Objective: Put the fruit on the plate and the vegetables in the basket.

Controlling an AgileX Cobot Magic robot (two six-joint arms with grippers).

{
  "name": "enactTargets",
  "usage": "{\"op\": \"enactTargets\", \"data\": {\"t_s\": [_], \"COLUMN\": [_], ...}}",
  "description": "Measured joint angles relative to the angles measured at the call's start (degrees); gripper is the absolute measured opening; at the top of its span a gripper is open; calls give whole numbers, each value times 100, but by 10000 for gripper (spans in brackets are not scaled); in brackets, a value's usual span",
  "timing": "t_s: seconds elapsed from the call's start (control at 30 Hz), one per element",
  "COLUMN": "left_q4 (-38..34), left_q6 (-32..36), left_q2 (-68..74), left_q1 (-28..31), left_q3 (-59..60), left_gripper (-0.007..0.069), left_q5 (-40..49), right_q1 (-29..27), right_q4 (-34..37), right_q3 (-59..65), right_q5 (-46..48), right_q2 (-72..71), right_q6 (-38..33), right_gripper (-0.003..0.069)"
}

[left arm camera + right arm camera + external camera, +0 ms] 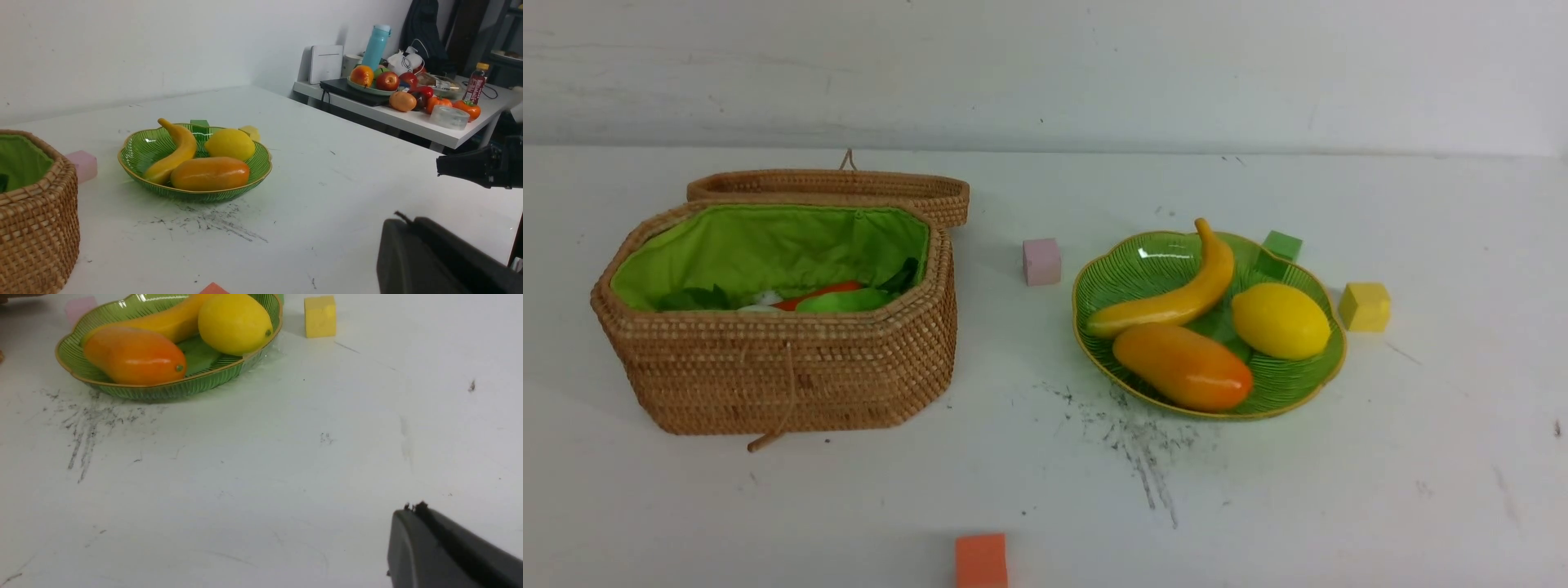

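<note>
"On the green plate [1127, 269], the banana [1176, 300], the lemon [1281, 320] and the mango [1183, 367] already lay together," the first observer said. "Did anything seem left to sort?"

"Nothing loose that either saw. Inside the wicker basket [792, 384] the carrot [818, 293] showed orange among green leaves, with a white bit beside it that was probably the radish [764, 300] and a pale green shape likely the gourd [845, 301]."

"And the grippers?"

"The left gripper [412, 228] and the right gripper [416, 522] were both closed on nothing, well clear of the plate. The step looked like finishing: each arm should hold back and avoid nudging the pink cube [1041, 261] or the plate's rim."
</note>
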Motion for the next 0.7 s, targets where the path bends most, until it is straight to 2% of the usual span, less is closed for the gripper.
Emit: {"op": "enactTargets", "data": {"t_s": [0.37, 0.5, 0.6, 0.7], "left_q4": [0, -32, -181, -308], "left_q6": [0, 0, 0, 5], "left_q2": [0, 0, 0, 0], "left_q1": [0, 204, 1058, 2289], "left_q3": [0, 153, 516, 1049], "left_gripper": [10, 12, -13, -13], "left_q5": [0, -357, -838, -1306], "right_q1": [0, 0, 0, 0], "right_q4": [0, 0, 0, 0], "right_q3": [4, 4, 4, 4], "right_q5": [-7, -11, -11, -11], "right_q2": [0, 0, 0, 0], "right_q6": [0, 0, -6, -6], "right_gripper": [-6, -3, -2, -2]}}
